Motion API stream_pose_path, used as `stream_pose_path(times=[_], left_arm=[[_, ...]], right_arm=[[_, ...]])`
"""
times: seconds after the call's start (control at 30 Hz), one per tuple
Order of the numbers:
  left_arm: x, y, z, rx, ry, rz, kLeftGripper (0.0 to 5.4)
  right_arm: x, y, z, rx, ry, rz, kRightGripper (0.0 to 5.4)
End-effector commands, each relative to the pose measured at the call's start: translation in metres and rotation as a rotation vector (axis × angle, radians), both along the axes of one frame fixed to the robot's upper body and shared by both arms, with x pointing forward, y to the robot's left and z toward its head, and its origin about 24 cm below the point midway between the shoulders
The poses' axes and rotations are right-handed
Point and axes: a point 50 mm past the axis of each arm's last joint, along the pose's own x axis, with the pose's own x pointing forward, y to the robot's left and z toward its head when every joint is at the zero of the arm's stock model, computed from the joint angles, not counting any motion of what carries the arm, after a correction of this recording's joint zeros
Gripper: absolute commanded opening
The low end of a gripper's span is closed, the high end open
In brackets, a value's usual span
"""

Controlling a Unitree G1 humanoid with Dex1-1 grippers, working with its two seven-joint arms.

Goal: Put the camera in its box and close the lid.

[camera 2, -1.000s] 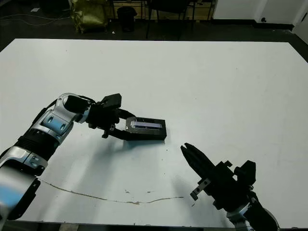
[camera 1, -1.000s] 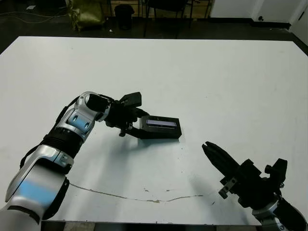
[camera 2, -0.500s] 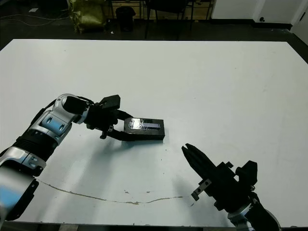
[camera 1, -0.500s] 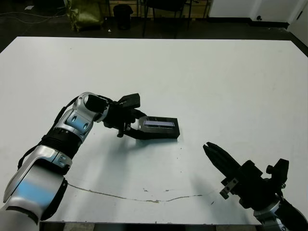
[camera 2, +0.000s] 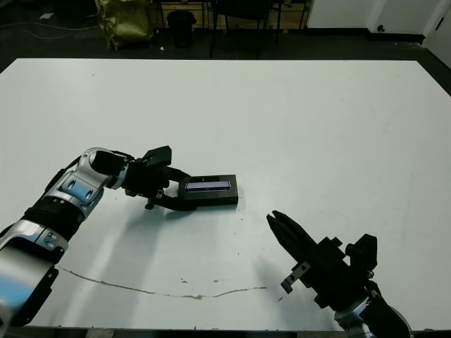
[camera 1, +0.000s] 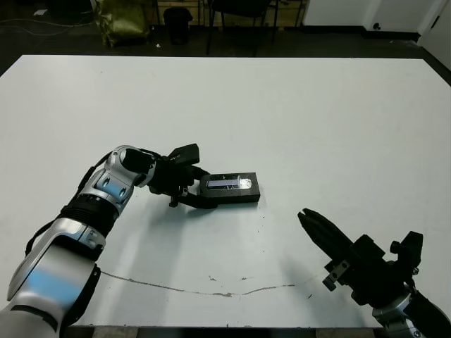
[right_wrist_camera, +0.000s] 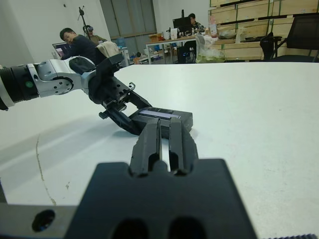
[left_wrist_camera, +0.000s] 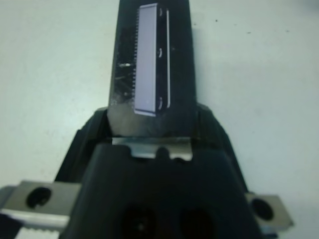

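Note:
The lid (camera 1: 242,193), a black tray showing a pale bluish-grey strip (left_wrist_camera: 147,59), lies flat on the white table (camera 1: 303,120) left of centre. My left gripper (camera 1: 197,191) is shut on its left end, one finger on each long side. No white-lined box and no camera show in any view, and I cannot tell whether anything lies under the lid. My right gripper (camera 1: 310,222) hovers near the table's front right, its fingers (right_wrist_camera: 152,134) pressed together and empty, pointing toward the lid.
A thin dark crack line (camera 1: 211,287) runs along the table near its front edge. Beyond the far edge are chair legs and a bag (camera 1: 127,17). A person (right_wrist_camera: 82,46) sits at a desk behind the table.
My left gripper has lowered the lid from a tilt to flat on the table and drawn it slightly left. The right arm has stayed where it was.

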Motion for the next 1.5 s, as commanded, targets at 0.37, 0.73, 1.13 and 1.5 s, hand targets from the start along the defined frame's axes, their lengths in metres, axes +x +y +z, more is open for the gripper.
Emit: stream_pose_path(times=[0.37,0.73,1.13,1.5], left_arm=[[-0.023,0.02,-0.059,0.215,0.123,0.014,2.98],[-0.019,0.024,-0.041,0.37,0.086,-0.223,5.39],[-0.022,0.075,-0.024,0.559,0.094,-0.288,5.39],[-0.024,0.147,0.011,0.572,0.113,0.038,5.39]], right_arm=[[-0.001,-0.004,-0.004,-0.027,0.035,-0.002,0.0],[-0.001,-0.004,-0.005,-0.01,0.034,0.003,0.0],[0.0,-0.004,-0.005,-0.002,0.01,0.015,0.0],[0.0,-0.003,-0.005,0.004,0.015,0.015,0.0]])
